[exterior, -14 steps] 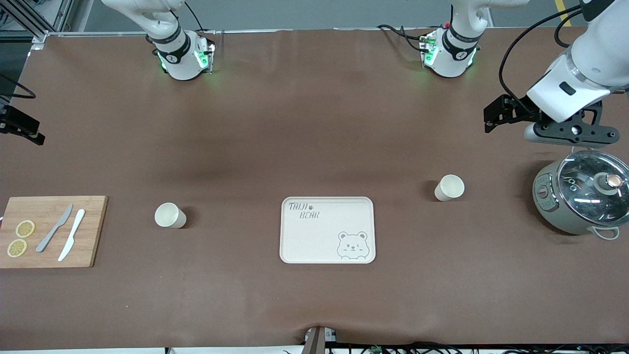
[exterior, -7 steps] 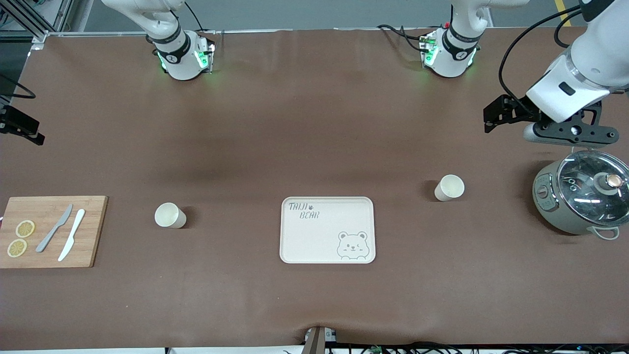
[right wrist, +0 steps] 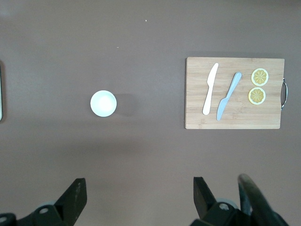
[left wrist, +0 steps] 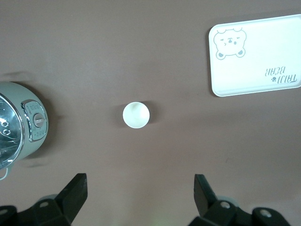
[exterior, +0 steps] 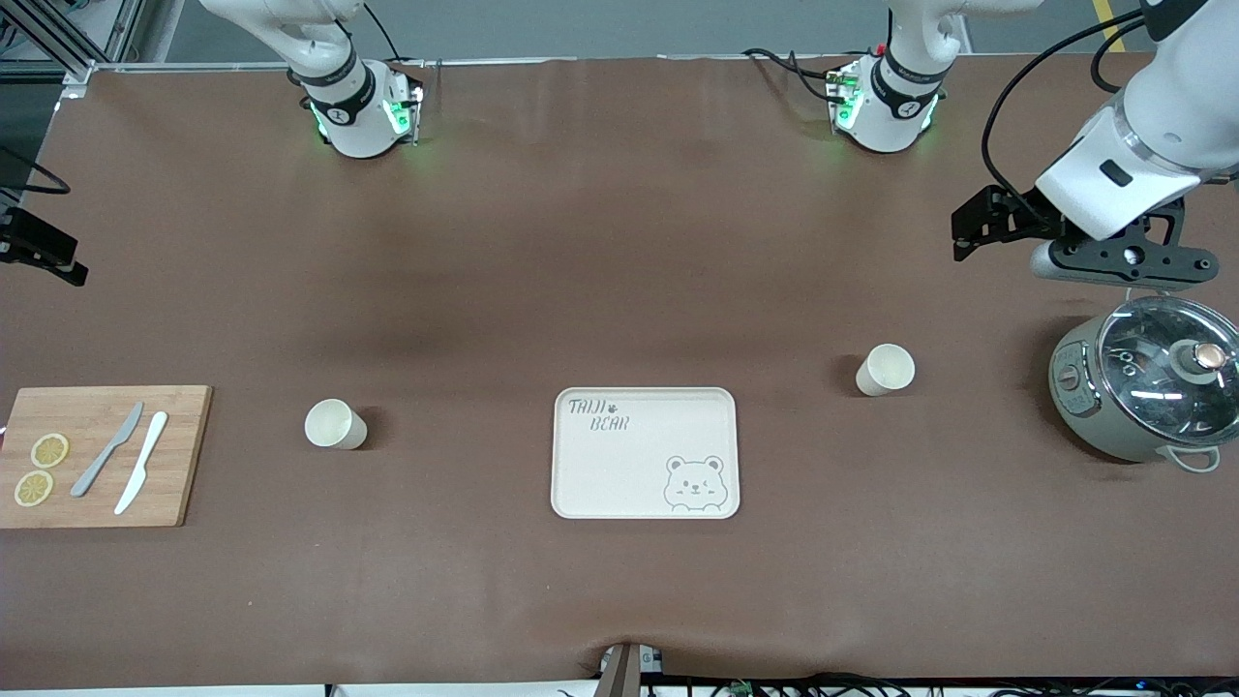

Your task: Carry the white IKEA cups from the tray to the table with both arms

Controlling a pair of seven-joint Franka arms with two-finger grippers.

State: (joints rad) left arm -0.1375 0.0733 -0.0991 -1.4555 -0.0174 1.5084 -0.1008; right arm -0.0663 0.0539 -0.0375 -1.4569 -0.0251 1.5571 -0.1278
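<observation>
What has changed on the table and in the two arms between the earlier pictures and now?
Almost nothing. The left gripper, open, hangs close to the grey-green pot as before; at most it crept very slightly. The right gripper is open too and holds nothing. Both white cups, the bear tray and the cutting board lie where they were.

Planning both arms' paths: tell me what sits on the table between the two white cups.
In the front view, only the bear-printed tray lies between the cup toward the right arm's end and the cup toward the left arm's end; the rest is bare tabletop.
</observation>
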